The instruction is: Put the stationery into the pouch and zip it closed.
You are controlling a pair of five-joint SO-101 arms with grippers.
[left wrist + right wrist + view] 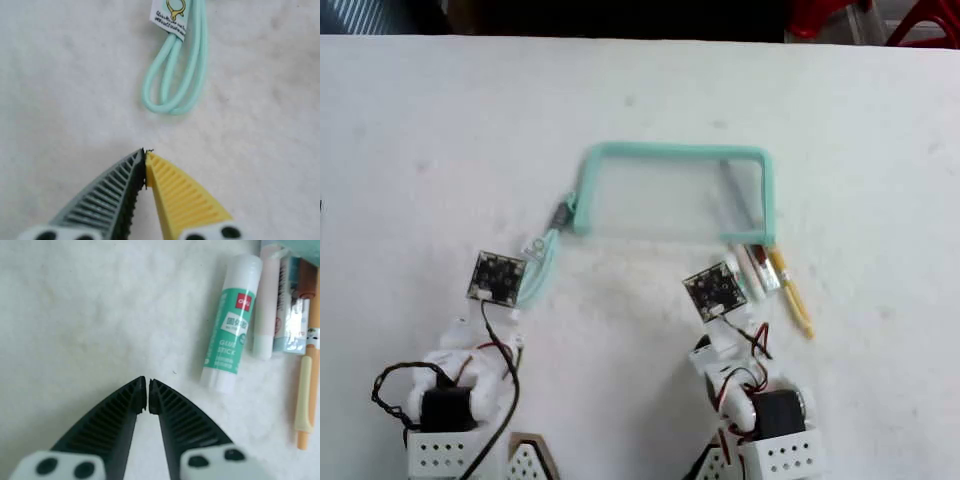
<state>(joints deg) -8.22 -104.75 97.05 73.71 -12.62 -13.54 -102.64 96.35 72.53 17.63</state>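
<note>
Left gripper: tips together, empty, just near of the cord. Right gripper: tips together, empty. Glue stick and pen lie just right of it, at the near-right corner of the pouch.

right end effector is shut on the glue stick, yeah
No. The right end effector is shut, but on nothing: the glue stick lies on the table, apart from it. The right wrist view shows this.
</note>
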